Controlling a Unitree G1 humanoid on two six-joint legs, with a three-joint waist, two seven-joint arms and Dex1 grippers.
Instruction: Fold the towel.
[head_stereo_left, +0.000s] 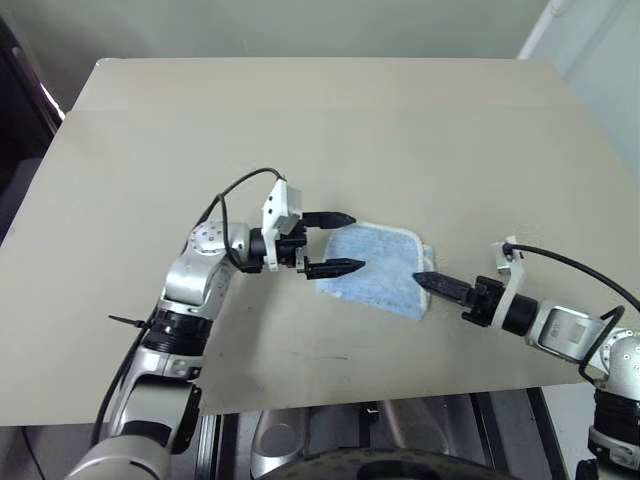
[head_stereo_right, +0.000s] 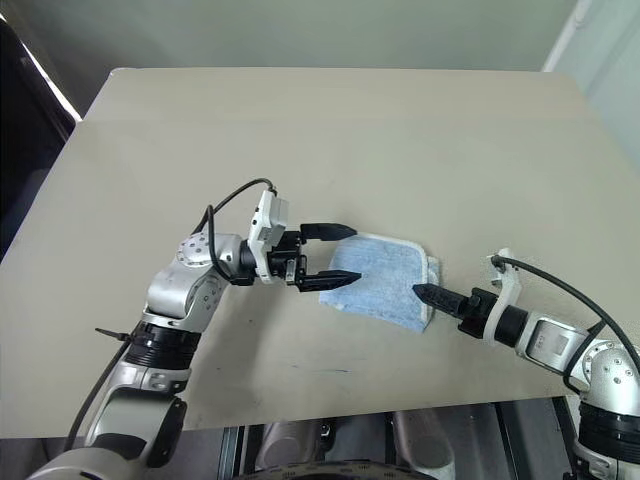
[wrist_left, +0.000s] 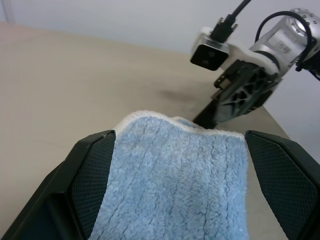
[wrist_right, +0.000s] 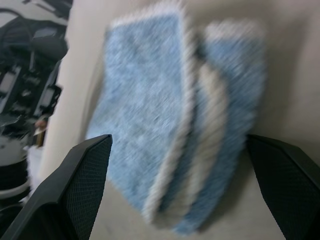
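Plain beige table (head_stereo_left: 300, 120) has the towel (head_stereo_left: 375, 268) sitting near the front edge already folded into a small stacked rectangle, left gripper (head_stereo_left: 336, 243) and right gripper (head_stereo_left: 428, 283) both spread wide and empty beside it, so looks pretty much done.

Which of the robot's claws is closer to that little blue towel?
Roughly equal. The left gripper is open at the towel's left edge; the right gripper is open at its right edge. Neither holds it.

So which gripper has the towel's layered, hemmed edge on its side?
The right gripper; the towel shows stacked white hems there. The left gripper faces its smooth side.
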